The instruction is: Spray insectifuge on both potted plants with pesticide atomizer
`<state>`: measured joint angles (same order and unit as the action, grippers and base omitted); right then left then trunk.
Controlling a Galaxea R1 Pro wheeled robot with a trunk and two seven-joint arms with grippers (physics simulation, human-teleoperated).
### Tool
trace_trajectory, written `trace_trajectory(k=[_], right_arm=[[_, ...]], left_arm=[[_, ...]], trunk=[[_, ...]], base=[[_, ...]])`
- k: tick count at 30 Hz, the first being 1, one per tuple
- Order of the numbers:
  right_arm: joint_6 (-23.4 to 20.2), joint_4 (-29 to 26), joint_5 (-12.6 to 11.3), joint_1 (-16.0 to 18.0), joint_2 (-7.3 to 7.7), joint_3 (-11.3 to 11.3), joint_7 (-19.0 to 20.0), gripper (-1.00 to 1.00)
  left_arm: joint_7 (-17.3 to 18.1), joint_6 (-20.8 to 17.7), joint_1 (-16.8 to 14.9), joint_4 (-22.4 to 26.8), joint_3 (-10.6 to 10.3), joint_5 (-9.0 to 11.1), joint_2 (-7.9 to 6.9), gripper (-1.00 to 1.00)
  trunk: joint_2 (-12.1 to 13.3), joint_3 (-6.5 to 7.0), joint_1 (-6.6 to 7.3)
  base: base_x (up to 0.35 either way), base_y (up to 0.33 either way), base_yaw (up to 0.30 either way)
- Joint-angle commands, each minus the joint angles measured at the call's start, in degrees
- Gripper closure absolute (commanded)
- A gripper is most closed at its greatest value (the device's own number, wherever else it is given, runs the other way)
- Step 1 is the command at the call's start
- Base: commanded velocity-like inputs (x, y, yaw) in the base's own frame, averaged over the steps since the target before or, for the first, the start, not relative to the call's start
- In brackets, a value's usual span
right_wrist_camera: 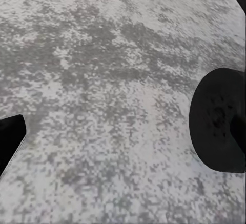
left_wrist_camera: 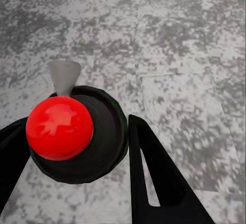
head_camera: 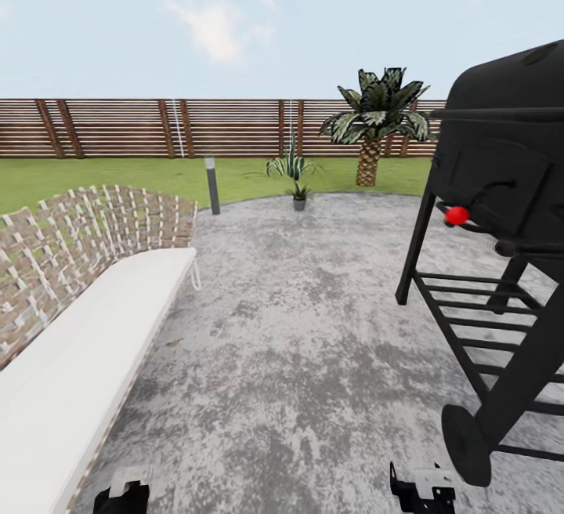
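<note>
The pesticide atomizer [left_wrist_camera: 77,131], a round black body with a red ball top and a grey nozzle, sits between the two black fingers of my left gripper [left_wrist_camera: 77,149], which is shut on it. In the head view the left gripper [head_camera: 121,496] and right gripper [head_camera: 423,489] hang low at the near edge over the patio. One small potted plant [head_camera: 298,194] in a grey pot stands at the patio's far rim, well ahead of both grippers. The second potted plant is out of view. My right gripper holds nothing, and one finger [right_wrist_camera: 10,142] shows above bare paving.
A black grill [head_camera: 501,208] on a wheeled frame stands close on the right, its wheel [right_wrist_camera: 220,126] near my right gripper. A woven bench with a white cushion [head_camera: 78,349] runs along the left. Beyond the grey patio [head_camera: 298,326] are a bollard light [head_camera: 211,183], a striped agave [head_camera: 291,163], a palm [head_camera: 376,118] and the fence [head_camera: 117,128].
</note>
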<state>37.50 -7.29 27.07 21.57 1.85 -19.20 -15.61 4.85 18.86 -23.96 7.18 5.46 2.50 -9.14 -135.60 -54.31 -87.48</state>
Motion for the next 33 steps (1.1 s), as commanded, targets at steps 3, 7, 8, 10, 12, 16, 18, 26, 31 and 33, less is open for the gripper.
trace_trajectory(k=[3,7,8,10,12,16,18,26,31,33], right_arm=[[0.12,0.08,0.61,0.05,0.00,-0.22,-0.39,-1.00],[0.12,0.08,0.61,0.05,0.00,-0.22,-0.39,-1.00],[0.12,0.08,0.61,0.05,0.00,-0.22,-0.39,-1.00],[0.12,0.08,0.61,0.05,0.00,-0.22,-0.39,-1.00],[0.12,0.08,0.62,0.05,0.00,-0.22,-0.39,-1.00],[0.12,0.08,0.61,0.05,0.00,-0.22,-0.39,-1.00],[0.12,0.08,0.61,0.05,0.00,-0.22,-0.39,-1.00],[0.12,0.08,0.61,0.05,0.00,-0.22,-0.39,-1.00],[0.12,0.08,0.61,0.05,0.07,-0.22,-0.39,-1.00],[0.12,0.08,0.61,0.05,0.08,-0.22,-0.39,-1.00]], left_arm=[[0.51,0.12,-0.04,-0.06,0.43,0.28,0.00,1.00],[0.51,0.12,-0.04,-0.06,0.41,0.29,0.00,1.00],[0.51,0.12,-0.04,-0.06,0.43,0.29,0.00,1.00],[0.51,0.12,-0.04,-0.06,0.43,0.31,0.00,1.00],[0.51,0.12,-0.04,-0.06,0.43,0.31,0.00,1.00],[0.51,0.12,-0.04,-0.06,0.40,0.31,0.00,1.00],[0.51,0.12,-0.04,-0.06,0.41,0.31,0.00,1.00],[0.51,0.12,-0.04,-0.06,0.35,0.30,0.00,1.00],[0.51,0.12,-0.04,-0.06,0.35,0.31,0.00,1.00],[0.51,0.12,-0.04,-0.06,0.35,0.28,0.00,1.00]], trunk=[[-0.02,-0.05,-0.02],[-0.02,-0.05,-0.02],[-0.02,-0.05,-0.02],[-0.02,-0.05,-0.02],[-0.02,-0.05,-0.02],[-0.02,-0.05,-0.02],[-0.02,-0.05,-0.02],[-0.02,-0.05,-0.02],[-0.02,-0.05,-0.02],[-0.02,-0.05,-0.02]], base=[[0.340,0.000,0.000],[0.340,0.000,0.000],[0.340,0.000,0.000],[0.340,0.003,0.000],[0.340,0.056,0.000],[0.339,0.102,0.000],[0.338,0.039,0.000],[0.339,0.004,0.000],[0.339,0.000,0.000],[0.339,0.000,0.000]])
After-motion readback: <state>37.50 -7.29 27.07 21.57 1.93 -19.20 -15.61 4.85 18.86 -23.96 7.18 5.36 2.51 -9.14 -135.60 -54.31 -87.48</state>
